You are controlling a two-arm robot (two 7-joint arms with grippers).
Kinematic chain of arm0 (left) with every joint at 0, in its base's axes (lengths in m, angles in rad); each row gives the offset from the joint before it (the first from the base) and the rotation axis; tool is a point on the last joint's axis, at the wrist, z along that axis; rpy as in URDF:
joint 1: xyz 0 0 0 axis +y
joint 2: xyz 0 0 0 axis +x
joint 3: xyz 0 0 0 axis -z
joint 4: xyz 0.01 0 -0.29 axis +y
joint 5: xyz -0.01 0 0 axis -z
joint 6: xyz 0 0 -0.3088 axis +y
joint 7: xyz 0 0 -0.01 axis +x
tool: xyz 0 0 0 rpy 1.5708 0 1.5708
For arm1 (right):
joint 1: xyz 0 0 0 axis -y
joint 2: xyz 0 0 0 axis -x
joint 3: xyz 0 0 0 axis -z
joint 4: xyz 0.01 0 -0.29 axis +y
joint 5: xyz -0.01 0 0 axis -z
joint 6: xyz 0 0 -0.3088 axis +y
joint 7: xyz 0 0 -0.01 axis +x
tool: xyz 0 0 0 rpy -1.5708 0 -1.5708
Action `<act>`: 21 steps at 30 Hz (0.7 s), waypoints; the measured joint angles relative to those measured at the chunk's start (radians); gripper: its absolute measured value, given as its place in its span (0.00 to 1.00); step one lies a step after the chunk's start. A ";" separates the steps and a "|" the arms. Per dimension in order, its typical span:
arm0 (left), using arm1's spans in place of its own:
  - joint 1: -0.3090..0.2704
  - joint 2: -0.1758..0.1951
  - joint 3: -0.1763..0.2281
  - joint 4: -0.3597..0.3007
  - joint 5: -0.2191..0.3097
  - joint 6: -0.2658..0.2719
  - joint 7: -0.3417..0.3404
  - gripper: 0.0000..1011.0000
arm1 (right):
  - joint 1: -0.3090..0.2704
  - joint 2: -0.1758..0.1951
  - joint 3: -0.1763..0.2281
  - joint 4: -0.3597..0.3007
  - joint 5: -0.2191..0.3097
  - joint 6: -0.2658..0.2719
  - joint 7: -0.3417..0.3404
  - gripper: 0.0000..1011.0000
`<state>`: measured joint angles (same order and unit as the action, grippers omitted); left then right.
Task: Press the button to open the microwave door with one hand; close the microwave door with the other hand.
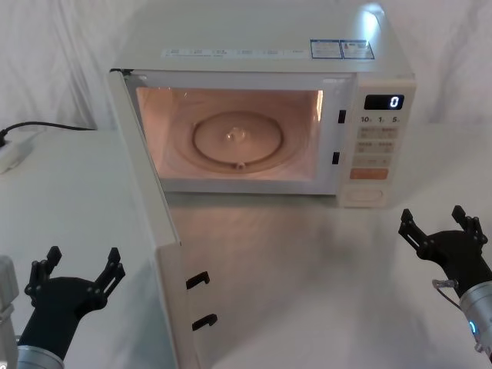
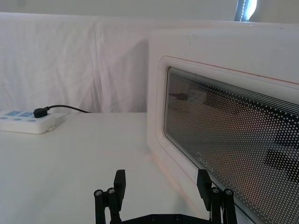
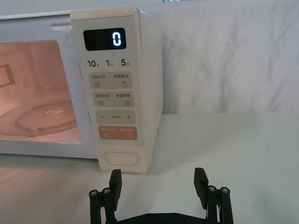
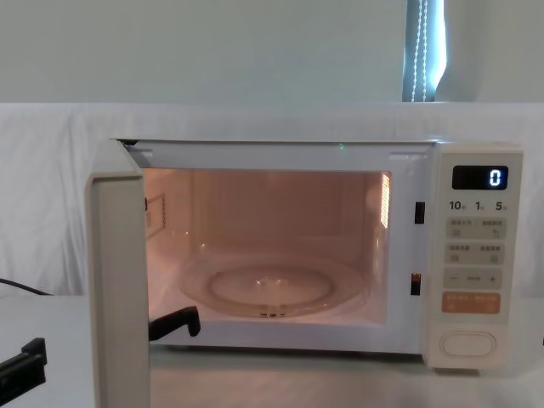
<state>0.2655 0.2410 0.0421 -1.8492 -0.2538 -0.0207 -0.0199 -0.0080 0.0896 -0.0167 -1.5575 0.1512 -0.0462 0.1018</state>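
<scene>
left gripper [image 1: 74, 266] spread just beside open microwave door [image 1: 150, 223], button [image 1: 364, 195] beyond right gripper [image 1: 441, 224]

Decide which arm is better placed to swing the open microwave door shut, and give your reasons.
Probably the left. The door stands swung out on the robot's left, and the left gripper sits just outside it, jaws open. The right gripper sits across the table, in front of the button.

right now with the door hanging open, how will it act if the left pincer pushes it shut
The microwave door looks rigid and hinged at its left edge, so it should probably swing, not flex. The left pincer, open, sits outside it. Its smooth glass window may let fingers slide.
</scene>
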 joint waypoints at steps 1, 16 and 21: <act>0.000 0.000 0.000 0.000 0.000 0.000 0.000 0.99 | 0.000 0.000 0.000 0.000 0.000 0.000 0.000 0.99; 0.000 0.000 0.000 0.000 0.000 0.000 0.000 0.83 | -0.001 0.000 0.000 -0.002 -0.001 0.001 0.000 0.99; 0.000 0.000 0.000 0.000 0.000 0.000 0.000 0.65 | -0.001 0.000 0.000 -0.002 -0.001 0.001 0.000 0.99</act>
<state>0.2655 0.2410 0.0421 -1.8492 -0.2538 -0.0207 -0.0199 -0.0085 0.0896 -0.0168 -1.5591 0.1503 -0.0450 0.1019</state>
